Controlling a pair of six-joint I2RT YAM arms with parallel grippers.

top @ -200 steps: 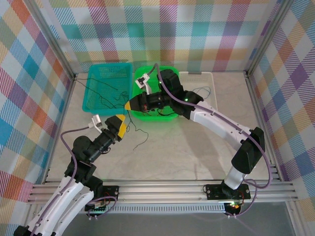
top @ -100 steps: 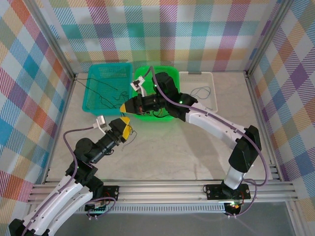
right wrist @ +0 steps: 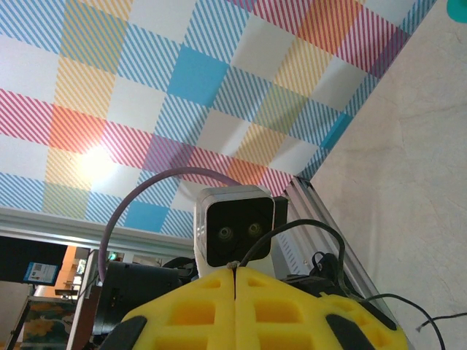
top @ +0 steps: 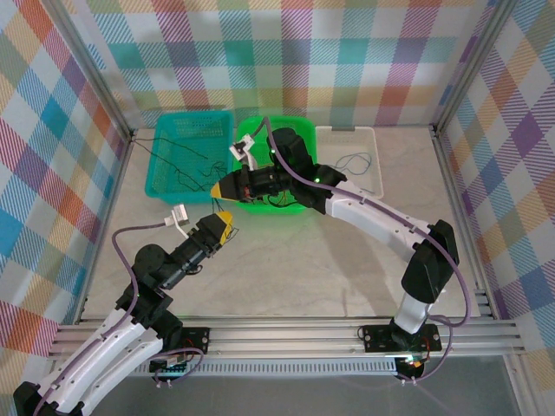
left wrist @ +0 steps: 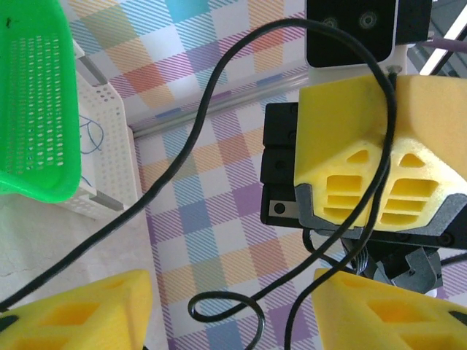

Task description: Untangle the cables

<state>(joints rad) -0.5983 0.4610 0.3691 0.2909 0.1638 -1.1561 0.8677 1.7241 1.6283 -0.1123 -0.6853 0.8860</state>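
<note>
A thin black cable [left wrist: 222, 293] runs from my right gripper [top: 219, 186] down to my left gripper [top: 225, 228], just left of the green basket. The right gripper's [right wrist: 233, 271] yellow fingers are pressed together on the cable's end, and the black cable [right wrist: 307, 222] arcs away to the right. In the left wrist view the right gripper [left wrist: 365, 182] hangs close ahead with the cable draped over it. My left gripper [left wrist: 233, 313] has its jaws apart, and a loop of the cable lies in the gap. More cables [top: 186, 160] lie in the teal basket.
Three containers stand in a row at the back: a teal basket [top: 156, 165], a green basket [top: 299, 121] with wires in it, and a white tray [top: 375, 147] holding a blue wire [top: 351, 160]. Plaid walls and an aluminium frame enclose the table.
My left gripper has risen toward the right gripper and its fingers have come closer together around the cable loop. The right gripper shifted slightly left, still shut.
</note>
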